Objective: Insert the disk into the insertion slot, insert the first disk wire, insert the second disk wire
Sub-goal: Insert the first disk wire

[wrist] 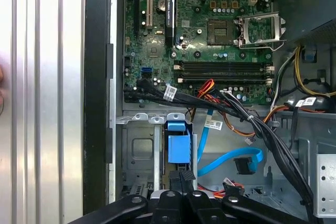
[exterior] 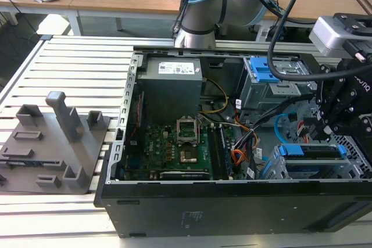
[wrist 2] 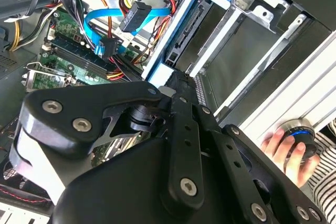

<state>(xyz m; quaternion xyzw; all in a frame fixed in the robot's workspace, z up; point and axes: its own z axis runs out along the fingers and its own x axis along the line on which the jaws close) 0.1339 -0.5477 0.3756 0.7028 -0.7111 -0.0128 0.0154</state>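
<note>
Hanging with its fingertips pressed together, the tool (wrist: pixel 182 173) sits right at the end of the disk (wrist: pixel 177 148). The disk's blue caddy stands edgewise inside the insertion slot (wrist: pixel 137 150). A loose blue cable (wrist: pixel 231 157) lies beside it, and the motherboard (wrist: pixel 210 35) lies beyond.

The arm (exterior: pixel 203 4) rises from its base at the far edge of the counter (exterior: pixel 70 62), its pale blue and grey joints bent toward the exterior view's right. At that side the black tool (exterior: pixel 340 114) hangs low, pointing downward, near the counter's right edge in that view. In the first wrist view the tool (wrist: pixel 181 176) shows its two narrow fingers (wrist: pixel 188 178) pressed side by side with no gap. In the second wrist view the tool (wrist 2: pixel 176 80) stretches forward as one slim black bar from its bolted linkage.
</note>
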